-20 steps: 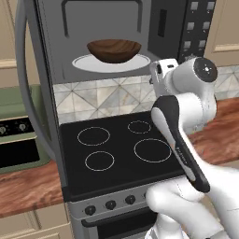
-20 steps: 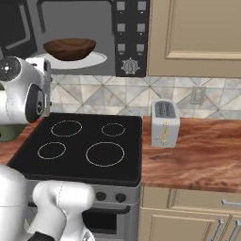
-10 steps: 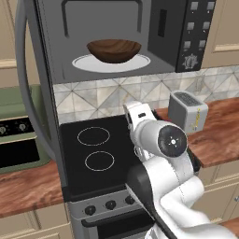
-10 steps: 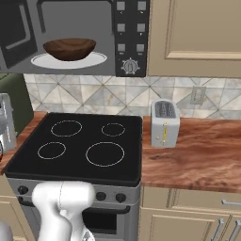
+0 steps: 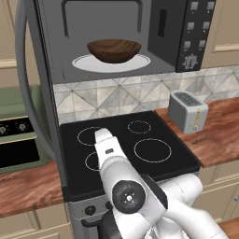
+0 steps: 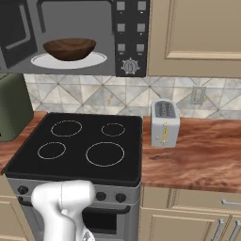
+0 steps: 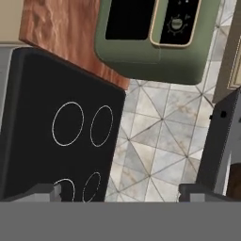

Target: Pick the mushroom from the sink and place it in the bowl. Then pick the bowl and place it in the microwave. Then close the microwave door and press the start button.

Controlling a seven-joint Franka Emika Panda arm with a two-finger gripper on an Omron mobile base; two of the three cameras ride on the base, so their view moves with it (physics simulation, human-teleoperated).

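The dark wooden bowl (image 5: 114, 50) (image 6: 69, 49) sits on the white turntable plate inside the grey microwave (image 5: 158, 28) (image 6: 94, 14). The microwave door (image 5: 33, 79) (image 6: 14, 28) stands swung wide open to the left. Its dark edge (image 7: 218, 141) shows at the right of the hand view. My gripper (image 7: 120, 192) is open with nothing between its fingers, looking over the black stove and the tiled wall. My white arm (image 5: 108, 154) reaches low over the stove's front. The mushroom is hidden and the sink is out of view.
A black stove top (image 5: 154, 135) (image 6: 132, 141) (image 7: 28, 117) lies under the microwave. A green toaster oven (image 5: 18, 130) (image 6: 12, 110) (image 7: 155, 37) stands on the wooden counter to its left. A silver toaster (image 5: 188, 111) (image 6: 164, 123) stands to its right. The button panel (image 5: 193, 32) (image 6: 129, 33) is on the microwave's right.
My arm has swung away from the microwave's right side, down and to the left, and now hangs low over the stove. The bowl stays in the microwave; the gripper stays open.
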